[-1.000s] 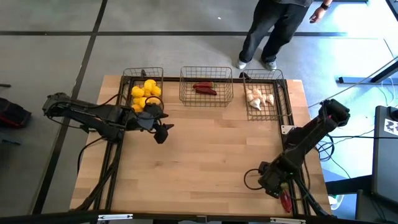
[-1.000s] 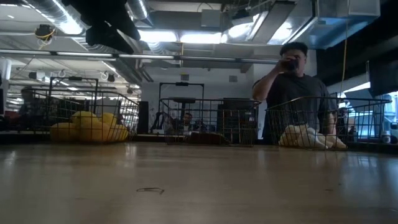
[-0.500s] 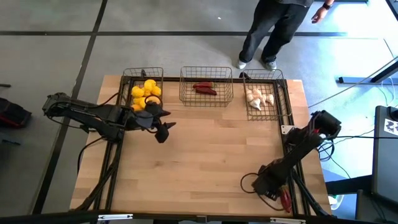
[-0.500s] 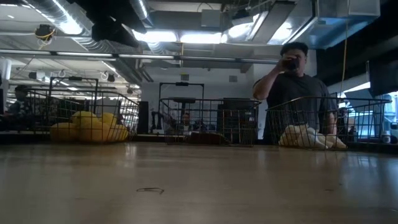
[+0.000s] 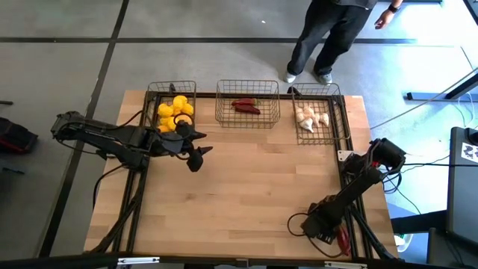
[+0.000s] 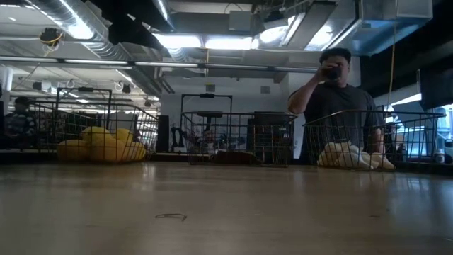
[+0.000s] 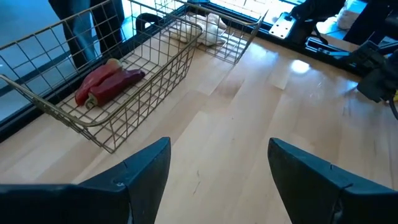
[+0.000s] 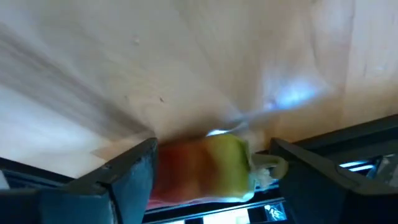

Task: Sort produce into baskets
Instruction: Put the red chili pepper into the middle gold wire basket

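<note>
Three wire baskets stand along the far edge. The left one (image 5: pixel 173 112) holds lemons (image 6: pixel 102 145), the middle one (image 5: pixel 246 107) red chili peppers (image 7: pixel 106 82), the right one (image 5: pixel 311 118) garlic bulbs (image 6: pixel 350 156). My left gripper (image 5: pixel 196 155) hovers open above the table, just in front of the lemon basket. My right gripper (image 5: pixel 336 235) is down at the table's near right corner, open. A red chili pepper with a yellow-green end (image 8: pixel 205 171) lies on the table's edge between its fingers. My right gripper comes down slanting at the chili pepper, one finger (image 8: pixel 134 171) beside its red end and the other (image 8: pixel 311 171) beyond its stem end (image 8: pixel 270 168). I cannot tell whether either finger touches it. The pepper lies on the table.
The table's metal frame (image 8: pixel 348 155) runs right below the pepper. A person (image 5: pixel 328 37) stands beyond the far edge, behind the garlic basket. Bare wooden tabletop (image 5: pixel 254 179) spreads between the two arms.
My right gripper has sunk toward the table's near edge, onto the chili pepper at the near right corner, and its arm has folded lower. It has stayed open. My left gripper has kept its place above the table and has tipped a little.
</note>
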